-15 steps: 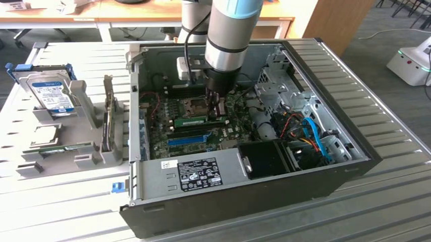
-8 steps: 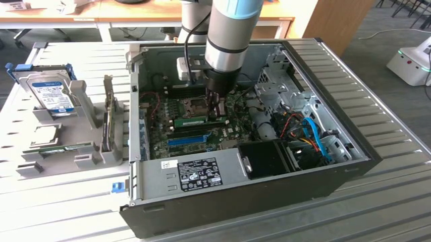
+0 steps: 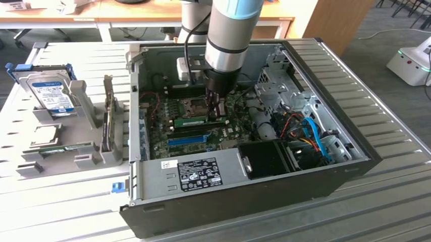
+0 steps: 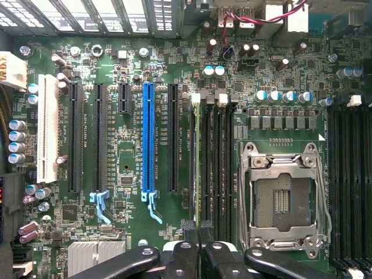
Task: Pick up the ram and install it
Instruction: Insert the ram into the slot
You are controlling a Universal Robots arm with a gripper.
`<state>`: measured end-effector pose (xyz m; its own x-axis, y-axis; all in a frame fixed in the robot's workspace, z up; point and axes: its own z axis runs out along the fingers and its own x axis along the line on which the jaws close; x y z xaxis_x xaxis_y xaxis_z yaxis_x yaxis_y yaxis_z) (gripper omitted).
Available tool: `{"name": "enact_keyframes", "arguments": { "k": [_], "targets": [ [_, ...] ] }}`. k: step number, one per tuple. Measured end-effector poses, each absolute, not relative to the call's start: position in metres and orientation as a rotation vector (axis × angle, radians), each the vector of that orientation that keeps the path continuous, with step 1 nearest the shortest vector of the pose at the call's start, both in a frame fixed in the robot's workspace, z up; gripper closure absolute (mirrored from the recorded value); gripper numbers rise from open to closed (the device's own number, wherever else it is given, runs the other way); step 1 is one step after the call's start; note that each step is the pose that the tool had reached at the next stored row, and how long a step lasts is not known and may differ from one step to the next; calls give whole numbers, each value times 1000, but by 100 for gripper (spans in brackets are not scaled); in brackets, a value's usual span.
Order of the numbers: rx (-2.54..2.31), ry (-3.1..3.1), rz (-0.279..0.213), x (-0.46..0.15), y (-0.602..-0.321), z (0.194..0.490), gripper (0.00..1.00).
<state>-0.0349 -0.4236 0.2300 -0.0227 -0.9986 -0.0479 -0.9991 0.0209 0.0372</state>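
slatted metal table (image 3: 397,201), open computer case (image 3: 222,206), grey parts rack (image 3: 84,160)

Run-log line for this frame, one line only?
arm: down inside open PC case | gripper: shut on ram | ram: at memory slots beside CPU socket | seated: cannot tell

Slatted white table (image 3: 60,212); wooden desks (image 3: 135,17) behind; wood panel (image 3: 336,20); grey floor (image 3: 374,25); chair legs (image 3: 404,7); white unit (image 3: 412,63), exterior view's right. Even light.
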Motion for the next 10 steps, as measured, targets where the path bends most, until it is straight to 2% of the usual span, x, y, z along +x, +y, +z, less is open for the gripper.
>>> {"name": "enact_keyframes", "arguments": {
  "k": [10],
  "targets": [
    [-2190,2238,94,-35,-424,230,87]
  ]
}}
